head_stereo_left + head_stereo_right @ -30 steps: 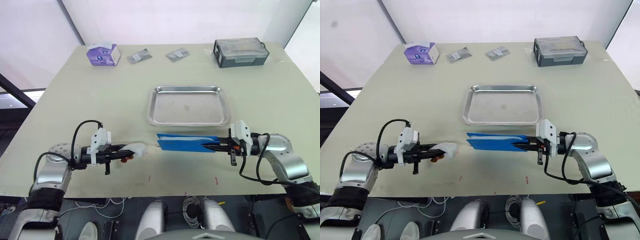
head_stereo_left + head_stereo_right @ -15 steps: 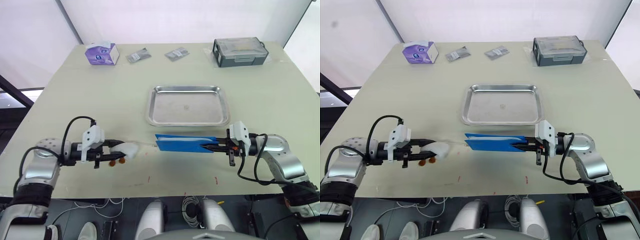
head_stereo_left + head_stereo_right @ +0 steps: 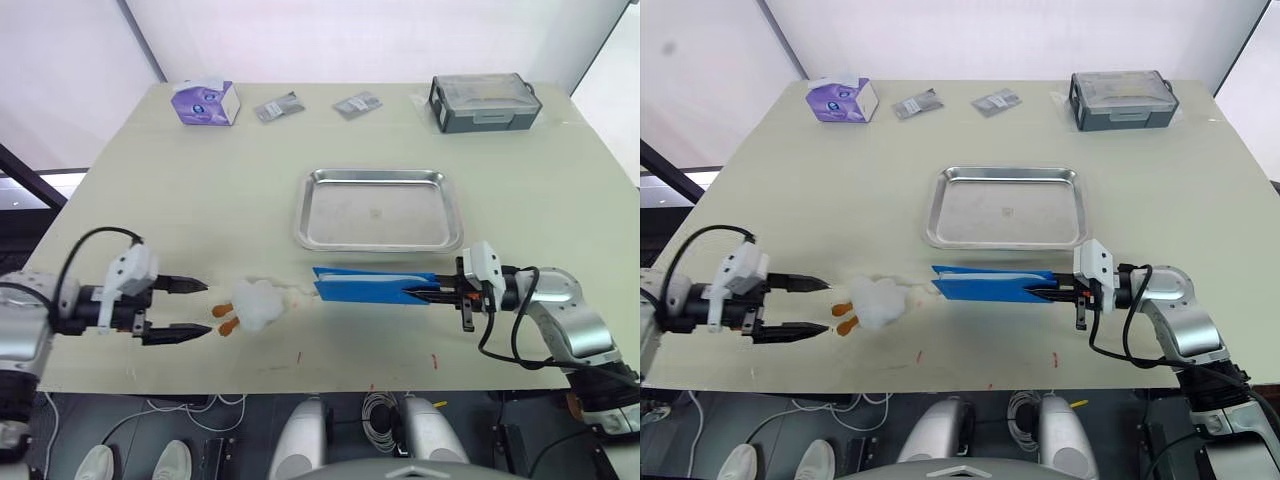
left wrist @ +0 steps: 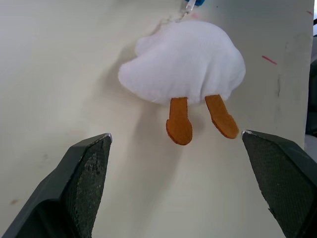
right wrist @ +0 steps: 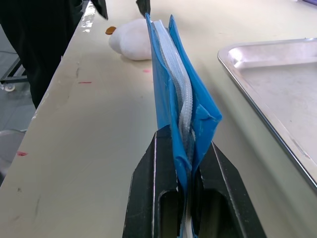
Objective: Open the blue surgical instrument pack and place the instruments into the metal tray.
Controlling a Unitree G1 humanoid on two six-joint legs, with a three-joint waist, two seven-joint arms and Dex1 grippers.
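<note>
One pale table (image 3: pixel 200 190) bears the metal tray (image 3: pixel 378 210), empty. Just nearside, the blue surgical instrument pack (image 3: pixel 372 285) stands edgewise, pinched by the right gripper (image 3: pixel 440 293). Left gripper (image 3: pixel 190 309) gapes wide near a white plush toy (image 3: pixel 256 302).

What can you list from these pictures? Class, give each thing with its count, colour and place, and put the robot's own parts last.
table: one, beige, under everything.
tray: one, shiny steel, mid-table, nothing in it.
pack: one, blue with a whitish inner layer, just in front of the tray, held on edge.
plush toy: one, white with two orange feet, lying on the table left of the pack.
tissue box: one, purple, far left corner.
sachets: two, grey, far edge, between tissue box and lidded box.
lidded box: one, grey, far right.
left claw: one, black, open, apart from the plush toy.
right claw: one, black, shut on the pack's right end.
</note>
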